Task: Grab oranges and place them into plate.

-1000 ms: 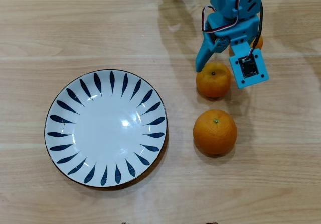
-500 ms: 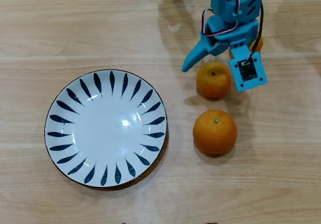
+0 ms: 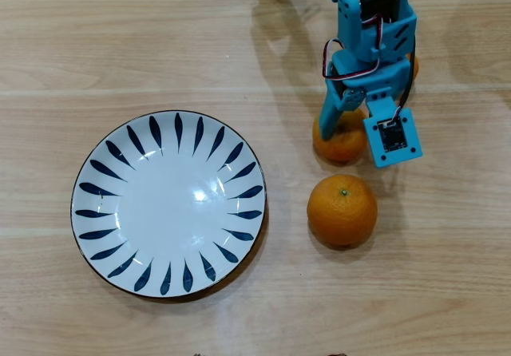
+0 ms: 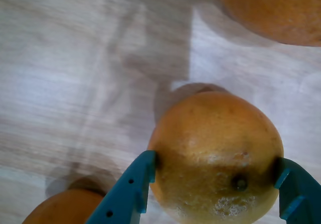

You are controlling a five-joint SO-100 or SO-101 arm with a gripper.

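Currently: claw (image 4: 213,176) pinches one orange (image 4: 215,156) on the desk (image 3: 239,53), a blue finger (image 4: 128,191) touching each side. Plate (image 3: 100,168) lies empty, well apart to the left in the overhead view. Second orange (image 3: 342,210) sits near; a third (image 3: 413,66) behind the arm.

The place looks like a home or hobby table: a light wooden tabletop (image 3: 160,45) carries a painted ceramic plate (image 3: 96,188) and fresh oranges (image 3: 342,210) near a small blue printed gripper (image 3: 351,128).
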